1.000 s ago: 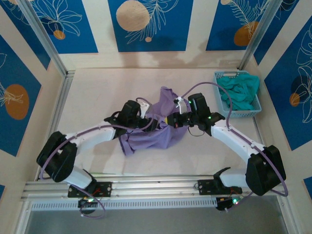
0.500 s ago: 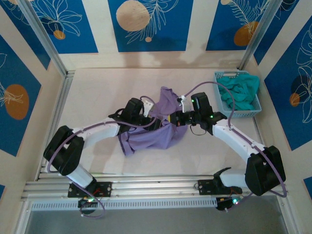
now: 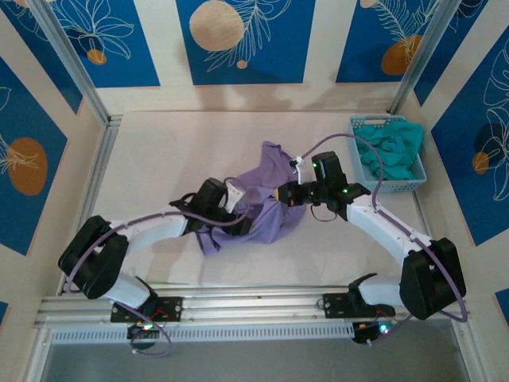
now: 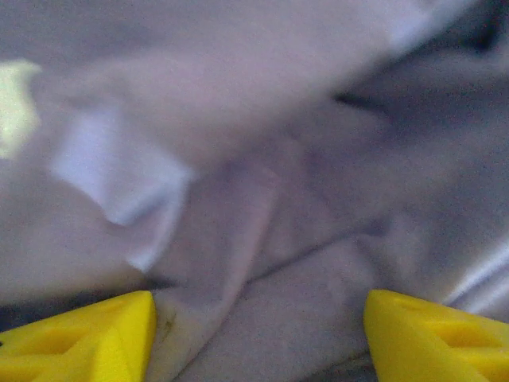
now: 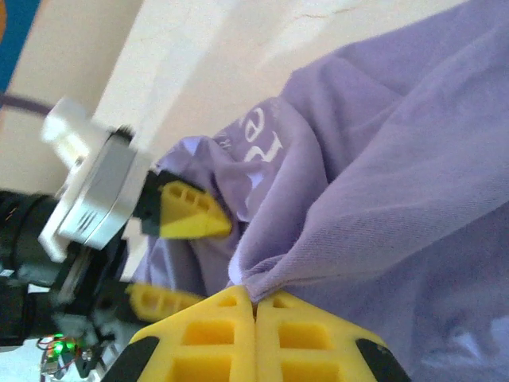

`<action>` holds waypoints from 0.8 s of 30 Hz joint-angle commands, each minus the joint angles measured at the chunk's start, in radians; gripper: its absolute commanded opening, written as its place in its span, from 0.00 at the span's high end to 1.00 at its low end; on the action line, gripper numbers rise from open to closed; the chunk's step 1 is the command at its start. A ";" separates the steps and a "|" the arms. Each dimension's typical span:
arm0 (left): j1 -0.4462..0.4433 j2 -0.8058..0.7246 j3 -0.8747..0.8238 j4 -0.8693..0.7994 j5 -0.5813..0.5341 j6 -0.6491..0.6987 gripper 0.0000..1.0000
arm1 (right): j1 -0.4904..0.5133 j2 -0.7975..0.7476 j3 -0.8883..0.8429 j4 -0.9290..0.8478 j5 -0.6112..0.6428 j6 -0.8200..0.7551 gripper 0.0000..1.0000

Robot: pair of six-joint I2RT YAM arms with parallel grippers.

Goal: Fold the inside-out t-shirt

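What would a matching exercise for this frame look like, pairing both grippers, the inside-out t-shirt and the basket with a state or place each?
Column one
1. left gripper
2. right gripper
3. inside-out t-shirt
4. basket

Column two
A. holds the teal-green garment, at the far right of the table
B. shut, pinching a purple fold
C. open, fingers apart close over purple fabric
D. bunched up mid-table between the two arms

Pairs: 1-C, 2-B, 3-D, 4-A
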 commanded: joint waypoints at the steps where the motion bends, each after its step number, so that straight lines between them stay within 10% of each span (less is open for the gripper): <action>1: -0.050 -0.059 -0.044 -0.005 0.117 0.023 0.31 | -0.003 -0.019 -0.025 -0.080 0.097 -0.014 0.95; 5: -0.046 -0.151 -0.101 0.079 0.117 -0.014 0.32 | 0.026 -0.031 -0.051 -0.122 0.201 -0.030 0.94; 13: 0.010 -0.130 0.018 -0.029 -0.232 -0.013 0.27 | 0.082 -0.068 -0.088 -0.117 0.287 -0.042 0.92; 24: -0.017 0.119 0.188 -0.064 -0.224 0.163 0.25 | 0.081 -0.065 -0.063 -0.108 0.270 -0.053 0.92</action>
